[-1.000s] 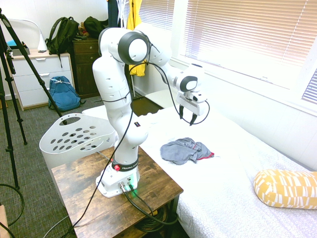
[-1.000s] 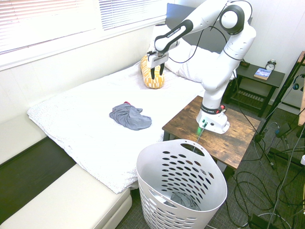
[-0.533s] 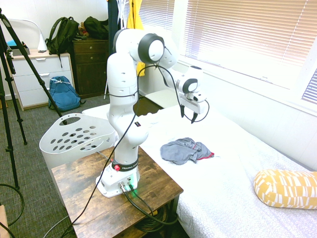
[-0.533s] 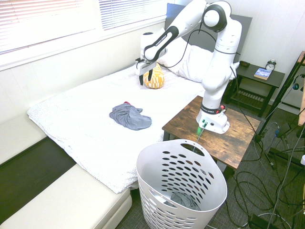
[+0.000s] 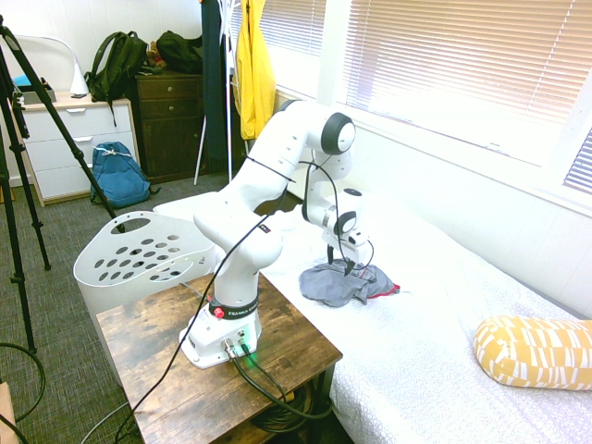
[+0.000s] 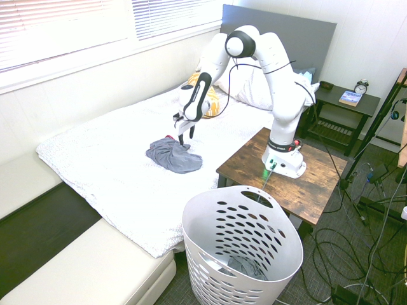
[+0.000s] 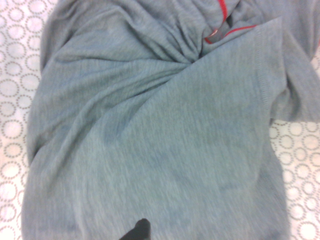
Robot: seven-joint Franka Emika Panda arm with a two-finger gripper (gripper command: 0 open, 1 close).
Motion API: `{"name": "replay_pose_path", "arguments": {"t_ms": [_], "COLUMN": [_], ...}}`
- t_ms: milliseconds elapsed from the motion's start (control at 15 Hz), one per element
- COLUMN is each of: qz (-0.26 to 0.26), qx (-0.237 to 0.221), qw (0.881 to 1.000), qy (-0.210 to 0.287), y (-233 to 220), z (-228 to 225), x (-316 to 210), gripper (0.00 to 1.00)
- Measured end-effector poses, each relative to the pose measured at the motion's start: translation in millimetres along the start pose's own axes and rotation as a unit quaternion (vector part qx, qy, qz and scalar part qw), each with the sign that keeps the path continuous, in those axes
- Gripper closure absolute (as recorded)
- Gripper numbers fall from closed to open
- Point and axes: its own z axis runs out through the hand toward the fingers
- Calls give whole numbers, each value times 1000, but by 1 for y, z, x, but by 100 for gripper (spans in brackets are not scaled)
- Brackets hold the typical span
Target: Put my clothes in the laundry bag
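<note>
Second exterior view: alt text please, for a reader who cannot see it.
A white arm reaches over a bed, its open gripper pointing down right at a crumpled grey garment on the white bedspread. A white laundry basket stands on the floor in the foreground, beside the wooden table.

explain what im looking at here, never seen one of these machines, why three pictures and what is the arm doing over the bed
It is one white robot arm bolted to a small wooden table beside a bed. Two pictures come from cameras standing in the room on opposite sides of the arm. The third comes from a camera on its wrist, looking straight down from close by.

At the arm's tip is the gripper, a two-finger clamp. It points down with its fingers open, right over the clothes, a crumpled grey-blue garment with red edging lying on the white bedcover. That cloth fills the wrist view. Nothing is held yet.

The laundry bag is the white basket with oval holes, on the floor by the table. A yellow patterned pillow lies further along the bed.
</note>
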Motion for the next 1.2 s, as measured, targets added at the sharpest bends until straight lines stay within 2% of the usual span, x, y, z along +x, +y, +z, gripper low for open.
{"name": "replay_pose_path", "arguments": {"t_ms": [467, 533, 1200], "qz": [10, 12, 30], "qx": [18, 20, 30], "qw": [1000, 999, 998], "qy": [-18, -22, -42], "y": [9, 7, 16], "z": [82, 89, 124], "x": [-20, -23, -26], "gripper": [0, 100, 100]}}
